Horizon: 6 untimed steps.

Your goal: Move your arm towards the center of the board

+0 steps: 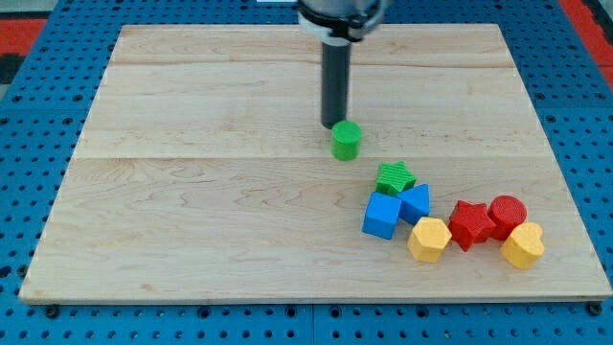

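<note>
The dark rod comes down from the view's top, and my tip (333, 124) rests on the wooden board (192, 192) a little above the board's middle. A green cylinder (346, 140) stands just below and right of the tip, touching it or nearly so. Lower right lies a cluster: a green star (394, 178), a blue cube (381, 216), a blue angular block (416, 202), a yellow hexagon (429, 239), a red star (470, 223), a red cylinder (508, 215) and a yellow heart-like block (523, 245).
The board lies on a blue perforated table (29, 125). The arm's light grey body (340, 14) hangs over the board's top edge.
</note>
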Each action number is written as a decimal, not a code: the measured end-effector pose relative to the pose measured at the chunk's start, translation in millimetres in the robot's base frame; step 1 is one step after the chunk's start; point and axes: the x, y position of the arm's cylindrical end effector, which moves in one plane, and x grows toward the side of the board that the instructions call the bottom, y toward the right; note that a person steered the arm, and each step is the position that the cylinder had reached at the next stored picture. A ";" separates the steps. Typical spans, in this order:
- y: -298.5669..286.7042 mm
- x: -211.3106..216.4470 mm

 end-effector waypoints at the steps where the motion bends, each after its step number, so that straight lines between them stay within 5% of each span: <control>1: -2.7 37.6; 2: 28.3 56.8; 4: -42.7 37.4; 6: -42.5 31.8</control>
